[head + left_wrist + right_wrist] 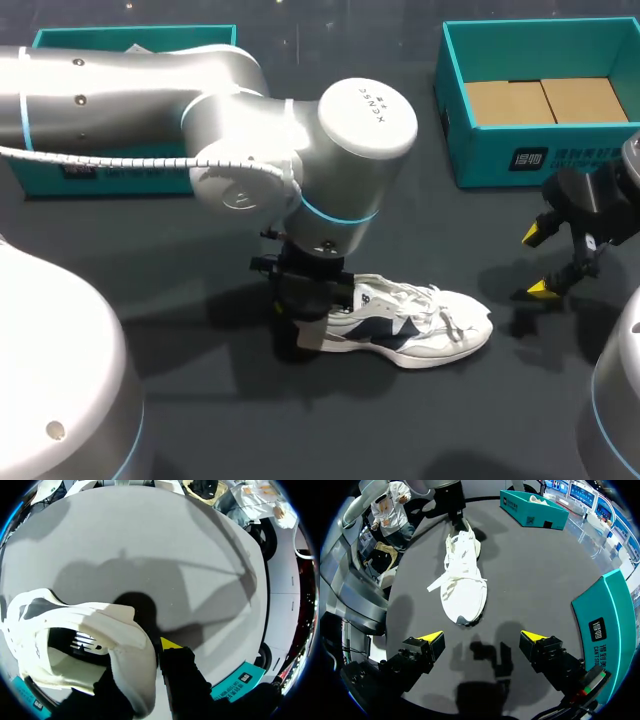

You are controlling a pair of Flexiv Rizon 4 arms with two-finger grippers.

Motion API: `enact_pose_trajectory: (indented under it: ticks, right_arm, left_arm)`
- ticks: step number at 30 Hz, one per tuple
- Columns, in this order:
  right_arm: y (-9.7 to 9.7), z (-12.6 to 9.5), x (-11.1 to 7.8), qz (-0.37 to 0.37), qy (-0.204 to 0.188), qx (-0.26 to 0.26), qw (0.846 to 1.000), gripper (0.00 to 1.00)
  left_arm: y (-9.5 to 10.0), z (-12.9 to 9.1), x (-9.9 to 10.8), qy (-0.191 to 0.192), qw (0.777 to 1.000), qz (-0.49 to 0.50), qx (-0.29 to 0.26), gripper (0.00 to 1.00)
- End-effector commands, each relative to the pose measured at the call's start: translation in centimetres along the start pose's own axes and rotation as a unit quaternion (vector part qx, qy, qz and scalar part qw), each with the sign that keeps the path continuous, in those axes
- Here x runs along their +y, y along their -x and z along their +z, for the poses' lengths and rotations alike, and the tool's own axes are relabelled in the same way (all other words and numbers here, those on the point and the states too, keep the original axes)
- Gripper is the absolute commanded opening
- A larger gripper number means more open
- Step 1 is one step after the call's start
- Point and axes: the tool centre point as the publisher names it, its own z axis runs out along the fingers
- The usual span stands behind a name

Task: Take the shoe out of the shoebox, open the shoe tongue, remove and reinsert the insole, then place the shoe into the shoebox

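On the bench (220, 425): shoe (420, 328) upright, toe toward our right hand (538, 262).
Left hand (300, 325): we pinch the shoe's heel collar.
Right hand: fingers wide, clear of the toe.

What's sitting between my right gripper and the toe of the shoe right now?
Nothing: the table is bare between right gripper and shoe, as the right wrist view shows.

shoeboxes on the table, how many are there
2. The left shoebox sits at the far left, partly hidden behind the left arm; the right shoebox, at the far right, holds brown cardboard. The shoe lies on the table, outside both.
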Motion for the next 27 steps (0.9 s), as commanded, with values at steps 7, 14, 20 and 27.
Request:
enact_pose_trajectory:
  ticks: [7, 14, 20, 27]
  right_arm:
    - [-0.2, 0.0, 0.0, 0.000, 0.000, -0.001, 1.000, 1.00]
    - [-0.2, 0.0, 0.0, 0.000, 0.000, -0.001, 1.000, 1.00]
    - [-0.2, 0.0, 0.0, 0.000, 0.000, -0.001, 1.000, 1.00]
    - [-0.2, 0.0, 0.0, 0.000, 0.000, -0.001, 1.000, 1.00]
  left_arm:
    - [1.0, 0.3, 0.1, -0.002, 1.000, 0.002, 0.008, 0.00]
    - [1.1, 0.5, 0.2, -0.002, 1.000, 0.011, 0.014, 0.04]
    - [1.0, 0.5, 0.1, -0.004, 1.000, 0.011, 0.010, 0.33]
    - [0.0, -1.0, -0.2, -0.012, 1.000, 0.003, -0.017, 0.93]
